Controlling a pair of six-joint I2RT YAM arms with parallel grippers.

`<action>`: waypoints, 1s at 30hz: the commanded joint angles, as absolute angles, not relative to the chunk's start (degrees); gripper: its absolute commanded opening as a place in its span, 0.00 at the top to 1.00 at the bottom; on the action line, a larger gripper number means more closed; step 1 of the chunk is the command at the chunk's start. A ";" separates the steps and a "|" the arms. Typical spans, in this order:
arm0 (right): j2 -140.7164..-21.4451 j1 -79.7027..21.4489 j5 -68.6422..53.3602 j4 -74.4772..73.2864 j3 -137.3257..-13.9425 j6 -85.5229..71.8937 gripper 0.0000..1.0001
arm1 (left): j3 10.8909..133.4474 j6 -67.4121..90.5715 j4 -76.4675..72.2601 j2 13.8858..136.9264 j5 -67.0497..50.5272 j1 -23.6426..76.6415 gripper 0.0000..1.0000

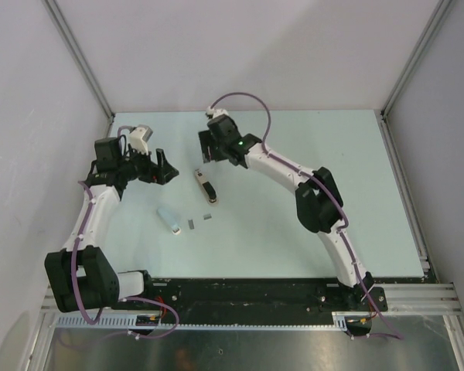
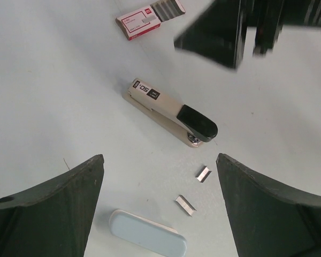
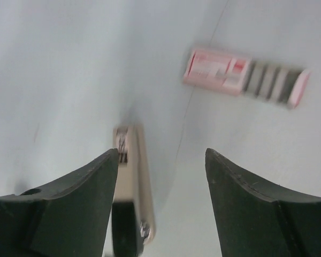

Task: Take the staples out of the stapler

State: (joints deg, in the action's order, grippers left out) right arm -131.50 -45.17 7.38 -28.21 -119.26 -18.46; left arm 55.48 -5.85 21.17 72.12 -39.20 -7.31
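Two claws gape wide (left claw, right claw); stapler lies far-to-near, black end toward the bases.

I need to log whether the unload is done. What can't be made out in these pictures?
- stapler: lies shut in the left wrist view, so anything left inside is hidden.
- Its black end, right wrist view: blurred, partly behind a finger of the right claw, cut by the bottom edge.
- staple box: label print too small to read.
- staples: mere specks in the top view.
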 commanded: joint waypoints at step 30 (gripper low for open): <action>-155.25 -36.68 16.30 -4.41 -139.51 -6.36 0.07 | 58.15 -3.36 20.91 79.00 -46.71 -7.55 0.11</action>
State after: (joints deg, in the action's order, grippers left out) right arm -152.66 -37.06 17.74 -4.43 -135.00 -7.09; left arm 55.64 -4.40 21.15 78.59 -43.77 -7.31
